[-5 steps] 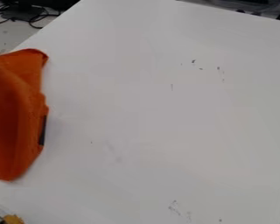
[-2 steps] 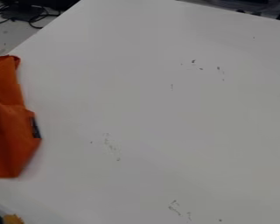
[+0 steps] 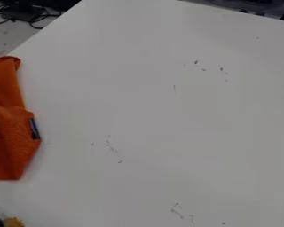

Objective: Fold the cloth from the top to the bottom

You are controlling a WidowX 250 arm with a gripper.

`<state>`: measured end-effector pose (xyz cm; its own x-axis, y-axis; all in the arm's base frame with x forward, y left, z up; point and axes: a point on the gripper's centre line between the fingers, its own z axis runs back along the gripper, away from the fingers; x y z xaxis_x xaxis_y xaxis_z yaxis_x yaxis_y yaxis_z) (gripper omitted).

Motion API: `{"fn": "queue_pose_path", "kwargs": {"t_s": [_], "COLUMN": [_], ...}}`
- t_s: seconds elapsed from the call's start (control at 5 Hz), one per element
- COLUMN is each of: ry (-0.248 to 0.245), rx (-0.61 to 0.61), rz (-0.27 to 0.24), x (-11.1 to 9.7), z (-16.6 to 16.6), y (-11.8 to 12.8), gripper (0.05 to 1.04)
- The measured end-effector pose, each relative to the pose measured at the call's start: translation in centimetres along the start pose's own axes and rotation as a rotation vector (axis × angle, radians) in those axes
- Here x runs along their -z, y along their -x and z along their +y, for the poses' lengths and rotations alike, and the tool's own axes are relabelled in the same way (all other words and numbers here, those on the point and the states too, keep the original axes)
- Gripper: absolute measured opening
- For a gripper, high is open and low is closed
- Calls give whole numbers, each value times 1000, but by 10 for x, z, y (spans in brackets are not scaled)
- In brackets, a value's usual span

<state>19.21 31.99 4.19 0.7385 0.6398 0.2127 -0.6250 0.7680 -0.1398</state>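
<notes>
An orange cloth (image 3: 11,144) lies at the left edge of the white table, cut off by the edge of the view. Its upper part is a narrow strip with a curled top corner, and its lower part is wider and rough in texture, ending in a point to the right. A small dark tag sits on the cloth's right side. A crease crosses the cloth between the two parts.
The white table (image 3: 150,111) carries a few small dark marks. Black cables (image 3: 34,17) lie beyond its upper left edge. A yellowish object (image 3: 13,222) sits at the lower left corner, and dark items stand behind the top right edge.
The cloth's upper part and right edge have shifted left, and the cloth shows a new crease across its middle. Since the later earlier frame it has barely changed.
</notes>
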Motion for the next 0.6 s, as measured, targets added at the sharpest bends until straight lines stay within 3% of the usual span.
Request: {"fn": "queue_pose_path", "kwargs": {"t_s": [0.2, 0.6], "ry": [-44, -103], "rx": [54, 302], "rz": [-44, -103], "x": [-20, -53], "z": [-6, -52], "y": [-7, -16], "gripper": [1007, 1002]}}
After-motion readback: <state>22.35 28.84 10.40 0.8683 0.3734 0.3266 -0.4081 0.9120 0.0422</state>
